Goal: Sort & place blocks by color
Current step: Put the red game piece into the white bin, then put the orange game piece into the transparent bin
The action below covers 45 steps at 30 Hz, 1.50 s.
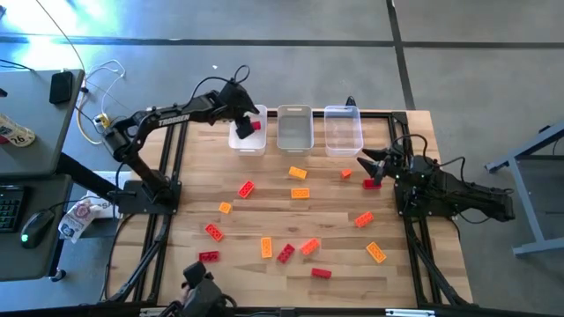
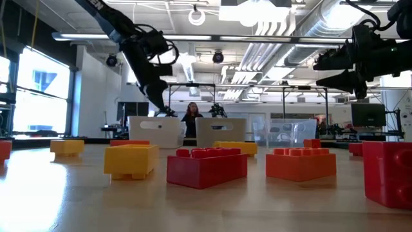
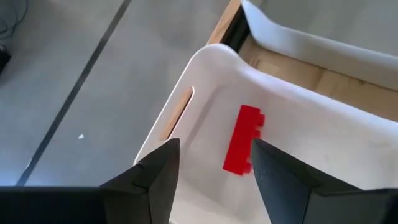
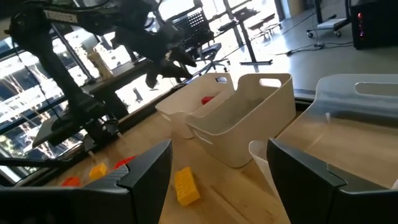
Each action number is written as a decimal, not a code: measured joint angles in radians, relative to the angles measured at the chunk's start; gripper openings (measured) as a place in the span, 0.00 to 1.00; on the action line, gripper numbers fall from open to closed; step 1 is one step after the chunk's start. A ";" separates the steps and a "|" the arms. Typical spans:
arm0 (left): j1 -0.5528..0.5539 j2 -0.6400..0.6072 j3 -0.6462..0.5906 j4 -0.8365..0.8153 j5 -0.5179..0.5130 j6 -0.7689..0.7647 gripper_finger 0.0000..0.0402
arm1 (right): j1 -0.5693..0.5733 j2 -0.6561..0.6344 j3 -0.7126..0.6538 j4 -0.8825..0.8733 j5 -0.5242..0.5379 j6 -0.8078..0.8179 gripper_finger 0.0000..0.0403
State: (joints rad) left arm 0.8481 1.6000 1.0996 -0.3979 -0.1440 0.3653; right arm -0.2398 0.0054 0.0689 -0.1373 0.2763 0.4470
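My left gripper (image 1: 243, 116) hangs open over the leftmost of three bins (image 1: 236, 141) at the table's far edge. A red block (image 3: 242, 140) shows inside that bin, below and between the spread fingers and clear of them. It also shows from above as a red block (image 1: 256, 126). My right gripper (image 1: 366, 165) waits open at the table's right side, pointing level toward the bins, beside a red block (image 1: 371, 183). Several red and orange blocks, such as an orange one (image 1: 300, 193), lie flat on the wooden table.
The middle bin (image 1: 295, 129) and the right bin (image 1: 343, 129) stand beside the left one. Loose blocks are scattered from the table's middle to its near edge, such as a red one (image 1: 321, 273). A person (image 2: 191, 116) stands in the room beyond.
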 joint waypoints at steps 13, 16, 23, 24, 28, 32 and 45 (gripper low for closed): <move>-0.097 -0.207 0.000 -0.157 0.005 -0.138 0.46 | -0.002 0.000 0.000 0.087 -0.042 -0.006 0.62; -0.133 -0.229 0.000 -0.213 0.006 -0.159 0.46 | -0.002 0.000 0.000 0.132 -0.129 -0.047 0.62; -0.235 -0.241 0.000 -0.331 0.013 -0.209 0.46 | -0.002 0.000 0.000 0.217 -0.290 -0.052 0.62; -0.250 -0.240 0.000 -0.338 0.013 -0.209 0.46 | -0.002 0.000 0.000 0.232 -0.312 -0.046 0.62; -0.308 -0.240 0.000 -0.339 0.012 -0.208 0.46 | -0.002 0.001 0.000 0.297 -0.364 -0.030 0.62; -0.345 -0.240 0.000 -0.339 0.003 -0.206 0.46 | -0.002 0.002 0.000 0.345 -0.400 -0.029 0.62; -0.354 -0.240 0.000 -0.339 -0.025 -0.281 0.46 | -0.002 0.204 0.212 0.267 -0.514 -0.110 0.62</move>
State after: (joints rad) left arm 0.4946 1.3602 1.0996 -0.7366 -0.1690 0.0842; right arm -0.2413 0.2097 0.2806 0.1302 -0.2375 0.3365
